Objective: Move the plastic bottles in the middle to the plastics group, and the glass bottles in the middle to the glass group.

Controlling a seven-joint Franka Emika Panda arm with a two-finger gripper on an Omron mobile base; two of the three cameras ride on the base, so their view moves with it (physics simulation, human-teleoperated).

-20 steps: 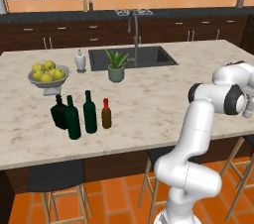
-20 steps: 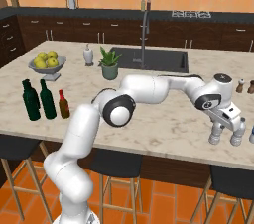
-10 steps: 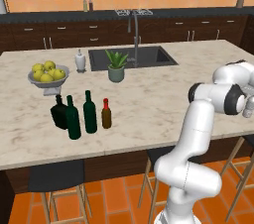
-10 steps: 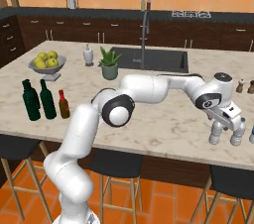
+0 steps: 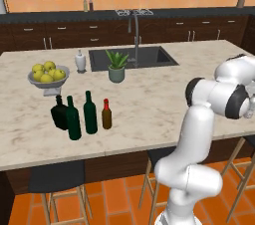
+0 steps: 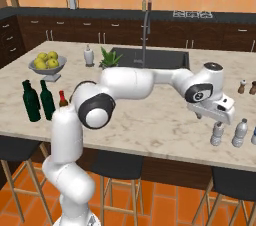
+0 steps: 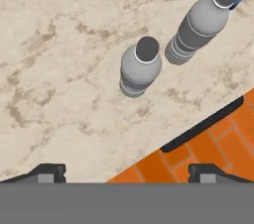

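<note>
The two-finger gripper (image 7: 127, 171) is now hanging released after being clenched, above the small whitish plastic water bottle (image 7: 140, 66); right base view is showing it (image 6: 216, 133) standing beside another clear bottle (image 6: 239, 132).

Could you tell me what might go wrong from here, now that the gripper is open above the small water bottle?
The gripper hangs open just above the small bottle, so a sideways retreat could topple it. That bottle stands near the counter edge, so a knock might send it off. A taller bottle stands close beside it and could be bumped too.
</note>
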